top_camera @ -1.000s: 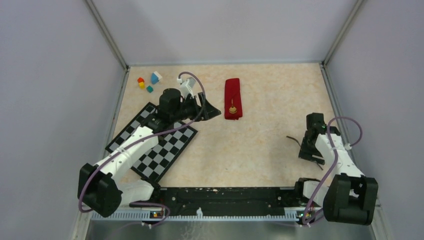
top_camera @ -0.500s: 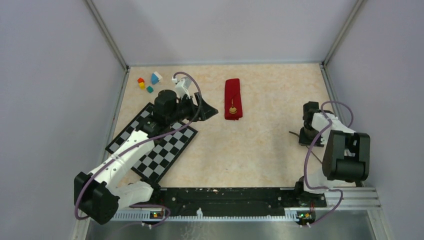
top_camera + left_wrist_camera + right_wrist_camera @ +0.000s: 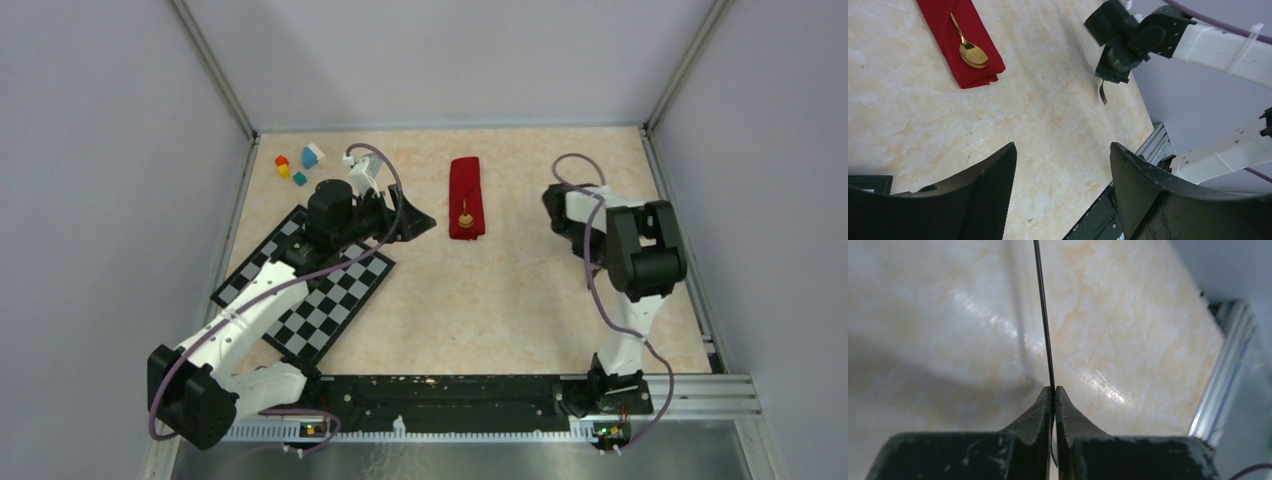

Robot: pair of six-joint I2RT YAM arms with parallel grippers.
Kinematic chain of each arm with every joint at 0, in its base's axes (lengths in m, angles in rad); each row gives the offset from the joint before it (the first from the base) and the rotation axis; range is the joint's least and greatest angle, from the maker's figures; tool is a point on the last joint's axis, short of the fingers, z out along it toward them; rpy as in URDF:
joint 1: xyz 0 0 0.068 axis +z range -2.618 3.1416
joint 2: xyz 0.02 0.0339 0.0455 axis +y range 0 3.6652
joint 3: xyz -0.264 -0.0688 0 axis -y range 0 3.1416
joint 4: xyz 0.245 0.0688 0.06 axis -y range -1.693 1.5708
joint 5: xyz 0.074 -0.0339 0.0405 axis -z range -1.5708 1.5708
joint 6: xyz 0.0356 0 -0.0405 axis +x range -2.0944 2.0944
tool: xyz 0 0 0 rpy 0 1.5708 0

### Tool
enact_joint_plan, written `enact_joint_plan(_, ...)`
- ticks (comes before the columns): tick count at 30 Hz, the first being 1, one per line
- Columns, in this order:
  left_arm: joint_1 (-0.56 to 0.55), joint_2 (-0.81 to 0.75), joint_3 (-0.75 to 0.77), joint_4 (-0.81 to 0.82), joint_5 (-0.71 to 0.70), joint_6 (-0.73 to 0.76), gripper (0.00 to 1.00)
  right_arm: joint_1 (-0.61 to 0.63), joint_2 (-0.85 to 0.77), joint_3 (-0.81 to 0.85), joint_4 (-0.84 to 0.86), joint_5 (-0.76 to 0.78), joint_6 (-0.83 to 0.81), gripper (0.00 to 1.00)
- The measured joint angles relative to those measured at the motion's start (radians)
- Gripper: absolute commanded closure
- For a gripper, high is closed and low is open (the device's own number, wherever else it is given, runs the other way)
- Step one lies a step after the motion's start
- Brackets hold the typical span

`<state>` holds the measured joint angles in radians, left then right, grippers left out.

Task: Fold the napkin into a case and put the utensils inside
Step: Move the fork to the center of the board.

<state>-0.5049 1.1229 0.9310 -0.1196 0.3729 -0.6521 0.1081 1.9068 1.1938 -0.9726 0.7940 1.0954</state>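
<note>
The napkin lies folded as a narrow red case at the back middle of the table. The gold spoon rests on its near end. My left gripper hovers just left of the case, open and holding nothing. My right gripper is right of the case and shut on the fork. The fork shows edge-on as a thin dark line between the fingers. In the left wrist view its tines hang below the right gripper, above the table.
A black-and-white checkered mat lies under the left arm. Small coloured blocks sit in the back left corner. Grey walls close in three sides, and a black rail runs along the near edge.
My right gripper closed on the fork by the right edge and swung toward the back, still low over the table. The left arm barely moved.
</note>
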Motion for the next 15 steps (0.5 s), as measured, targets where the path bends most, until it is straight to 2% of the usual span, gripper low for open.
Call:
enact_joint_plan(2,0.000,0.000,0.000,0.001,0.000,0.000,0.27,0.109,0.056,0.027,-0.050,0.101,-0.080,1.00)
enact_joint_plan(6,0.000,0.000,0.000,0.001,0.000,0.002,0.27,0.272,0.187,0.100,-0.206,0.243,-0.107,1.00)
enact_joint_plan(9,0.000,0.000,0.000,0.000,0.000,0.004,0.27,0.341,0.290,0.140,-0.332,0.313,-0.086,1.00)
enact_joint_plan(13,0.000,0.000,0.000,-0.002,-0.001,0.010,0.27,0.415,0.377,0.143,-0.412,0.360,-0.084,1.00)
enact_joint_plan(15,0.000,0.000,0.000,-0.002,-0.002,0.015,0.27,0.448,0.374,0.134,-0.417,0.370,-0.100,0.89)
